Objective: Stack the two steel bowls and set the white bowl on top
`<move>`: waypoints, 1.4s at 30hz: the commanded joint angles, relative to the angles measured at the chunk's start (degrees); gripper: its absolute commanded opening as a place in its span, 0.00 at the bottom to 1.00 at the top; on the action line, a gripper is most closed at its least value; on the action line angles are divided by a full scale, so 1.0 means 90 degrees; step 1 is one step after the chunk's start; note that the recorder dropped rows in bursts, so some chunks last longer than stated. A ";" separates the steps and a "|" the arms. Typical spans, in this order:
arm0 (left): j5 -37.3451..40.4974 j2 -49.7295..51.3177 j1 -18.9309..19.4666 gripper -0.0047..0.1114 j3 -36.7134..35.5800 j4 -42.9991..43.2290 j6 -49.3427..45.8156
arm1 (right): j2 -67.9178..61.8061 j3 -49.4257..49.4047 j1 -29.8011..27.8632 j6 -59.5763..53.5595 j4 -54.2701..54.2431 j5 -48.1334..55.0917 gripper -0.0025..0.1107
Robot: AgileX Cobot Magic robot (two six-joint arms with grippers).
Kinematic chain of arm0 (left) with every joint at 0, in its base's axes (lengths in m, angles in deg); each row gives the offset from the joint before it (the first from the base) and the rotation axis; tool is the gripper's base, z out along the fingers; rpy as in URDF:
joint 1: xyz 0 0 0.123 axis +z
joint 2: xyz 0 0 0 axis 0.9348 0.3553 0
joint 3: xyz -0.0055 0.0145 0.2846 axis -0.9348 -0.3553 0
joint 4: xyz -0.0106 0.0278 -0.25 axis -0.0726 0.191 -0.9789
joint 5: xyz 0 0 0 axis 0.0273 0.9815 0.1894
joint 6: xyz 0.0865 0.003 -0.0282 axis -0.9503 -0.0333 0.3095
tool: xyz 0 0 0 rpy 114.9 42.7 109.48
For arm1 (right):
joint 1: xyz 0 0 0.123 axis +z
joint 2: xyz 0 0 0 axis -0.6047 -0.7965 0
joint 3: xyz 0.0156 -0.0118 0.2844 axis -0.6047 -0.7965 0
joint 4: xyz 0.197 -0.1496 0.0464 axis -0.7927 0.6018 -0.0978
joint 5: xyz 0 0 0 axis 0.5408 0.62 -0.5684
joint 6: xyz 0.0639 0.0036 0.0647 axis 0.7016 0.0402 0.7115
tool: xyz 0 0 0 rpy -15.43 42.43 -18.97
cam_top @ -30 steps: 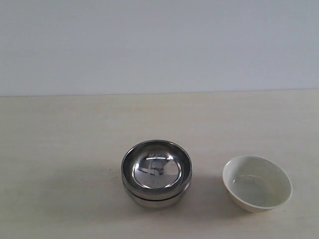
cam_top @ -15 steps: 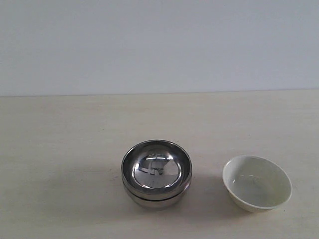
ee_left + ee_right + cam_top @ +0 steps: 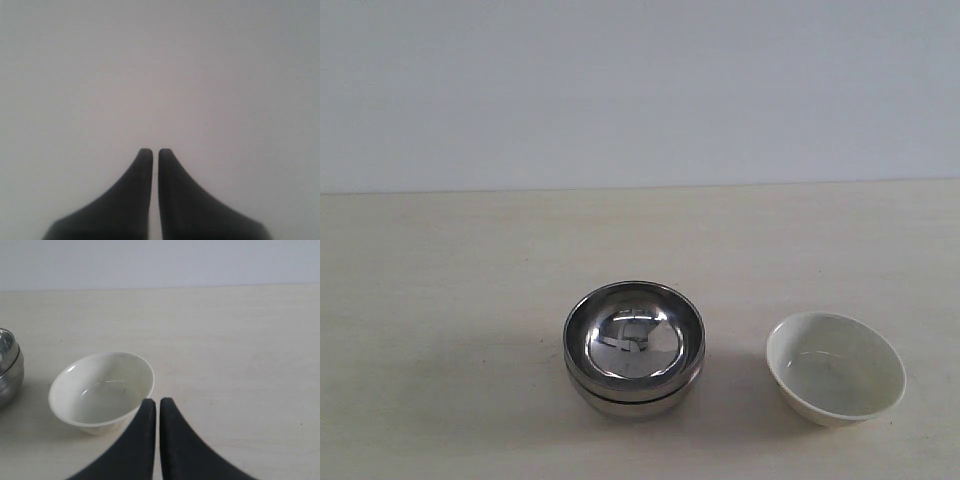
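A: Black fingertips are being held almost together on the right gripper [image 3: 158, 401], with only a thin slit being left between them and nothing being clasped.

B: And where is it being held, taking the white bowl [image 3: 102, 390] as the mark?

A: It is being shown close to the white bowl, its tips being seen against that bowl's outer side. The bowl is not being touched.

B: Is the left gripper [image 3: 155, 151] being kept the same way?

A: Yes, it is being kept clenched too, with nothing between its fingers. Only a blank pale surface is being shown behind it, so its place relative to the white bowl cannot be told.

B: How is the white bowl itself being seen?

A: It is being seen upright and empty, being borne by the pale wooden table [image 3: 440, 280].

B: And the two steel bowls [image 3: 634, 345]?

A: They are being seen nested, one inside the other, mouths up. In the exterior view they are being shown to the left of the white bowl, near it but apart from it. Nothing is being carried on top of them.

B: And past the white bowl?

A: A plain pale wall [image 3: 640, 90] is being shown behind it.
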 commanded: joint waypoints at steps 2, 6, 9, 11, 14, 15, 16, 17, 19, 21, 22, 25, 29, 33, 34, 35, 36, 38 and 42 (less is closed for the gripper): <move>-0.0042 -0.0041 0.0018 0.07 -0.0030 0.1595 0.0011 | 0.0032 0.0010 0.0006 0.0006 0.0036 -0.0046 0.02; -0.0042 -0.0041 0.0018 0.07 -0.0030 0.5888 0.0011 | 0.0032 0.0010 0.0006 0.0006 0.0036 -0.0046 0.02; -0.0042 -0.0041 0.0018 0.07 -0.0030 0.8212 0.0011 | 0.0032 0.0010 0.0006 0.0006 0.0036 -0.0046 0.02; -0.0042 -0.0041 0.0018 0.07 -0.0030 0.9352 0.0011 | 0.0032 0.0010 0.0006 0.0006 0.0036 -0.0046 0.02; -0.0042 -0.0041 0.0018 0.07 -0.0086 1.0214 0.0011 | 0.0032 0.0010 0.0006 0.0006 0.0036 -0.0046 0.02; -0.0042 -0.0041 0.0018 0.07 -0.0124 1.0279 0.0011 | 0.0032 0.0010 0.0006 0.0006 0.0036 -0.0046 0.02; -0.0042 -0.0041 0.0018 0.07 -0.0198 1.0281 0.0011 | 0.0032 0.0010 0.0006 0.0006 0.0036 -0.0046 0.02; -0.0042 -0.0041 0.0018 0.07 -0.0297 1.0310 0.0011 | 0.0032 0.0010 0.0006 0.0006 0.0036 -0.0046 0.02; -0.0052 -0.0041 0.0032 0.07 -0.0503 1.0310 0.0011 | 0.0032 0.0010 0.0006 0.0006 0.0036 -0.0046 0.02; -0.0042 -0.0041 0.0074 0.07 -0.0702 1.0326 0.0011 | 0.0032 0.0010 0.0006 0.0006 0.0036 -0.0046 0.02; -0.0042 -0.0041 0.0074 0.07 -0.0811 1.0365 0.0011 | 0.0032 0.0010 0.0006 0.0006 0.0036 -0.0046 0.02; -0.0042 -0.0041 0.0074 0.07 -0.1122 1.0365 0.0011 | 0.0032 0.0010 0.0006 0.0006 0.0036 -0.0046 0.02; -0.0038 -0.0041 0.0074 0.07 -0.1487 1.0365 0.0011 | 0.0032 0.0010 0.0006 0.0006 0.0036 -0.0046 0.02; -0.0025 -0.0041 0.0074 0.07 -0.1741 1.0396 0.0011 | 0.0032 0.0010 0.0006 0.0006 0.0036 -0.0046 0.02; -0.0039 -0.0041 0.0074 0.07 -0.1798 1.0487 0.0011 | 0.0032 0.0010 0.0006 0.0006 0.0036 -0.0046 0.02; -0.0039 -0.0041 0.0074 0.07 -0.1838 1.0566 0.0011 | 0.0032 0.0010 0.0006 0.0006 0.0036 -0.0046 0.02; -0.0039 -0.0041 0.0074 0.07 -0.1893 1.0635 0.0011 | 0.0032 0.0010 0.0006 0.0006 0.0036 -0.0046 0.02; -0.0039 -0.0041 0.0074 0.07 -0.2042 1.0643 0.0011 | 0.0032 0.0010 0.0006 0.0006 0.0036 -0.0046 0.02; -0.0039 -0.0041 0.0074 0.07 -0.2219 1.0643 0.0011 | 0.0032 0.0010 0.0006 0.0006 0.0036 -0.0046 0.02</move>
